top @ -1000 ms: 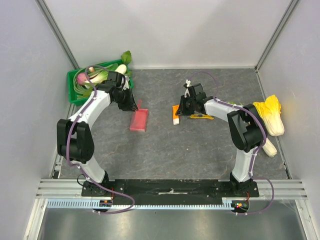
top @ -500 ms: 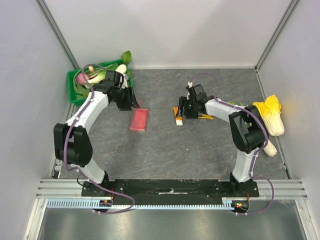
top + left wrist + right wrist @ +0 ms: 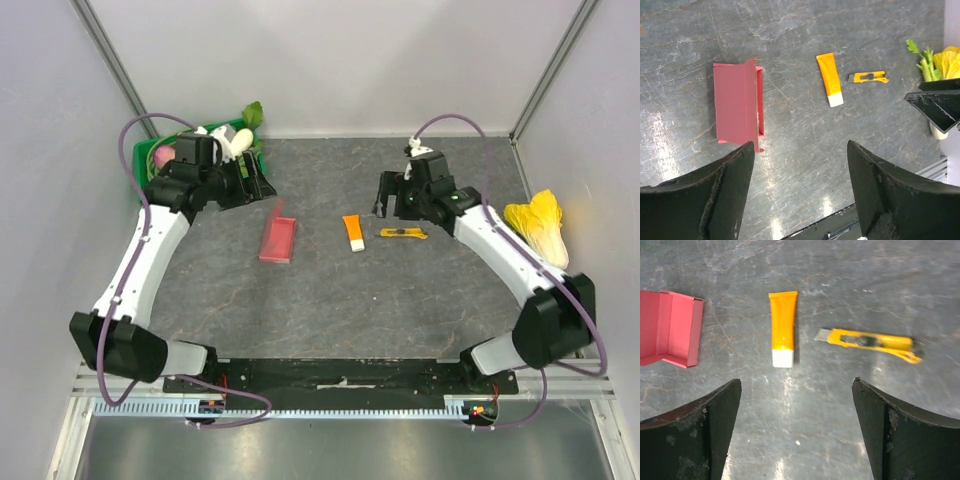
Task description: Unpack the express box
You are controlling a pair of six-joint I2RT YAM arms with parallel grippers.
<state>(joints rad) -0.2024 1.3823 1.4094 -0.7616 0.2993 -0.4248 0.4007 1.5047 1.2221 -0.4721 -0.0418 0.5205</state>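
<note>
The express box (image 3: 277, 240), flat and pink-red, lies on the grey table with its long lid standing open (image 3: 737, 106) (image 3: 670, 327) on the left side. An orange tube with a white cap (image 3: 353, 232) (image 3: 829, 86) (image 3: 782, 327) lies on the table to the right of the box, apart from it. My left gripper (image 3: 262, 185) (image 3: 800, 145) hangs open above the table, up and left of the box, holding nothing. My right gripper (image 3: 392, 203) (image 3: 796, 381) is open too, raised to the right of the tube, with nothing between its fingers.
A yellow utility knife (image 3: 403, 233) (image 3: 868, 77) (image 3: 870, 341) lies just right of the tube. A green crate (image 3: 150, 160) with vegetables stands at the back left behind my left arm. A yellow cabbage (image 3: 540, 228) sits at the right wall.
Both grippers have opened and pulled up and back. The right one let go of the orange tube, which now lies on the table. The left one left the box's far end.
</note>
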